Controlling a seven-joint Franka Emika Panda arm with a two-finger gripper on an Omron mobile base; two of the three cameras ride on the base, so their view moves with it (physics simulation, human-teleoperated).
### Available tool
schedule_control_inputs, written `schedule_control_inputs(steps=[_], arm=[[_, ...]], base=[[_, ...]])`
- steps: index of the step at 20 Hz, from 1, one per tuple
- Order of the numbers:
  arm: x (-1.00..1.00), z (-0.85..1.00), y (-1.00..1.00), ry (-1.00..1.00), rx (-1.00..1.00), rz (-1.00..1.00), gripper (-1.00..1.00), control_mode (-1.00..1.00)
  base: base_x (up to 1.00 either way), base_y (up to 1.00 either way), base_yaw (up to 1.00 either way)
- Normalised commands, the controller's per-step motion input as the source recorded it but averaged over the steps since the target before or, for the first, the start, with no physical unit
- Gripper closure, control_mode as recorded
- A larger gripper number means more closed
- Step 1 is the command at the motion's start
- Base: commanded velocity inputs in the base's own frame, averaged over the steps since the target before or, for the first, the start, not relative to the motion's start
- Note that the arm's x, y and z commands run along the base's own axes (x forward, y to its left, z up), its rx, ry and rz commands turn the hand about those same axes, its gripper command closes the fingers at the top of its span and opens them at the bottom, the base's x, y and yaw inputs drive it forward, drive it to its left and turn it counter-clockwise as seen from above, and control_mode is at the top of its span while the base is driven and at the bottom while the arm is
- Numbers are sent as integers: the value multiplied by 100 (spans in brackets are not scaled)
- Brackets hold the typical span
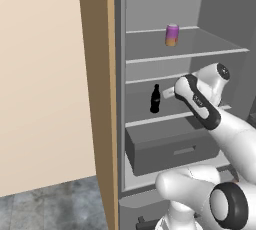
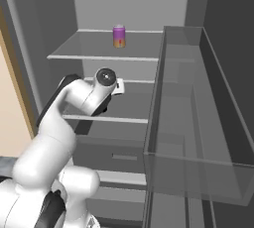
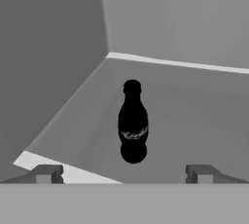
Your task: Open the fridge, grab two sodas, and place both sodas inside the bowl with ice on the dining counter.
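Fridge (image 1: pixel 150 139), door open, grey shelves. Upper shelf: purple-orange can (image 1: pixel 172 35), no legible label. Lower shelf: black bottle (image 3: pixel 132 123), upright, pale band unreadable. Gripper (image 3: pixel 124 174) near bottle, fingers spread wide, holding nothing.

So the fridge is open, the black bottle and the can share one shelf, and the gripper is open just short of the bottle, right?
Not one shelf: in the left base view the can stands a shelf above the black bottle. The fridge is open, and the gripper is open short of the bottle.
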Motion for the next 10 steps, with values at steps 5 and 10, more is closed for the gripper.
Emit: schedule_control_inputs(steps=[5,10], arm=[[39,0,0,0,0,1,-100,-100],[28,-9,6,0,0,0,-100,-100]], base=[[0,0,0],[0,0,0]])
